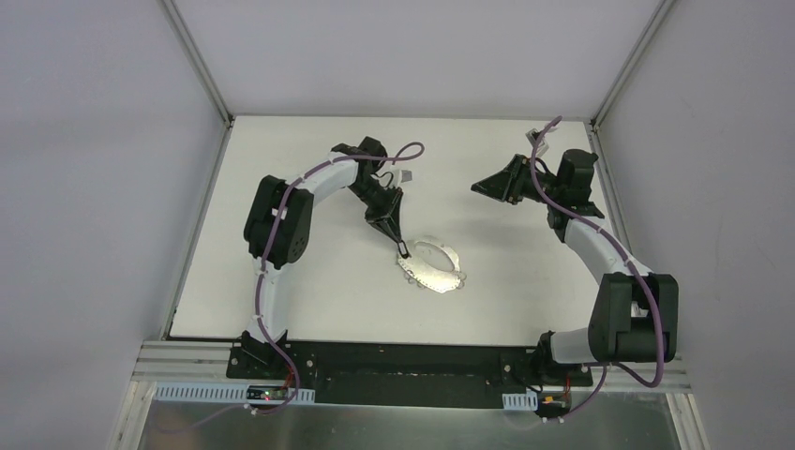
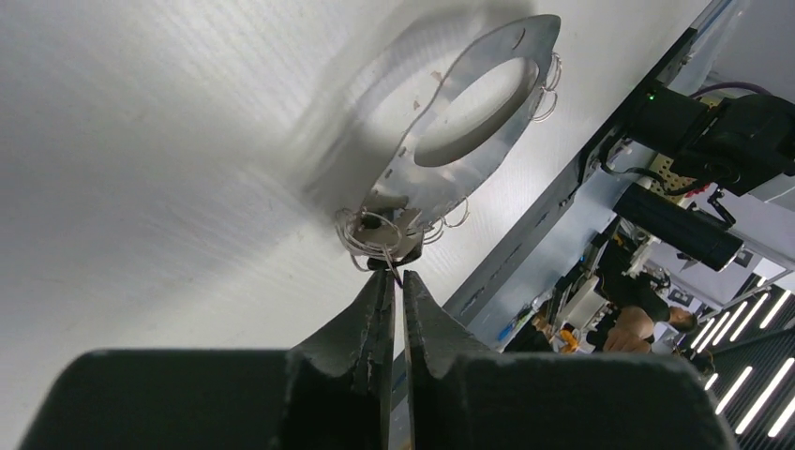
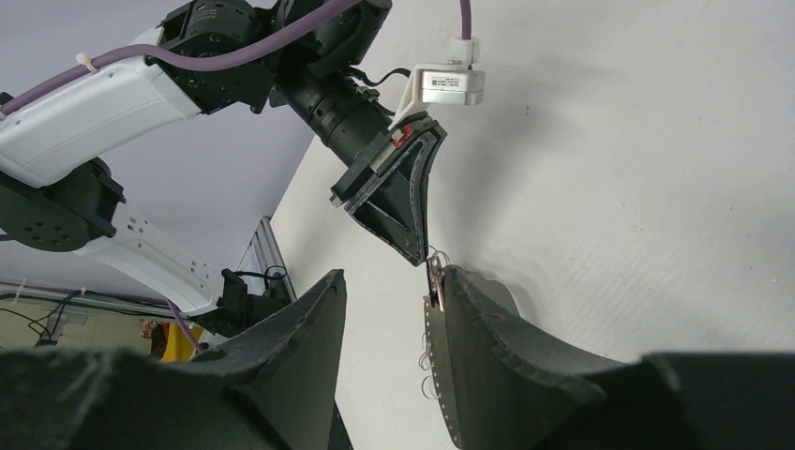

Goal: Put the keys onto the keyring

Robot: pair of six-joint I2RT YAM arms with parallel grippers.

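The keyring [image 1: 437, 279] is a flat silvery oval plate with a big hole and small wire rings along its rim, held just above mid-table. My left gripper [image 1: 402, 247] points down at its left end. In the left wrist view the keyring [image 2: 417, 187] lies just beyond the left gripper [image 2: 395, 272]. The jaws stand almost together, with a thin silvery sliver pinched at the tips. The key's small black head [image 2: 408, 254] sits there among the rings. My right gripper [image 1: 481, 187] hovers open and empty to the right. The right wrist view shows the left gripper and the keyring [image 3: 435, 375] edge-on.
The white table [image 1: 525, 300] is bounded by aluminium rails on the left [image 1: 199, 216] and right [image 1: 607, 187], with grey walls behind. A black base plate [image 1: 412, 370] carries both arms at the near edge. The left arm [image 3: 103, 94] fills the upper left of the right wrist view.
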